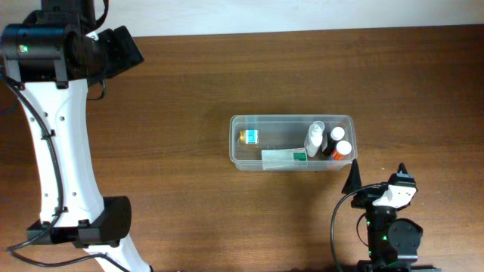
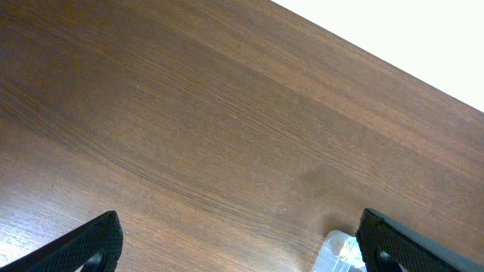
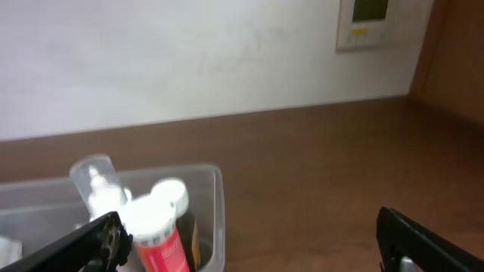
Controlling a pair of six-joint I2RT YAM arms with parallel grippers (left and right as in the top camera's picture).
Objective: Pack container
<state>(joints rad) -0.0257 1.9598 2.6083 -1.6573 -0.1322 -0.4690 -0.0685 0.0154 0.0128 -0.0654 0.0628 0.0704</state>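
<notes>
1. Container (image 1: 291, 117): the clear, translucent plastic rectangular bin with rounded corners lies just right of centre in the overhead view, on the brown wooden table (image 1: 189, 91).
2. The right gripper (image 1: 377, 174) sits near the container's lower right corner, apart from it. Its jaws are spread wide and hold nothing.
3. The left gripper (image 2: 238, 242) is at the overhead view's upper left, well apart from the container, its jaws also wide and empty.
4. Inside the container, at the left end, lies a small amber jar with a gold lid (image 1: 249, 137).
5. A white box with a green end (image 1: 284, 157) lies along the lower wall.
6. At the right end are a white spray bottle with a clear cap (image 1: 314, 140), a dark white-capped bottle (image 1: 336, 136) and an orange white-capped bottle (image 1: 342, 149).
</notes>
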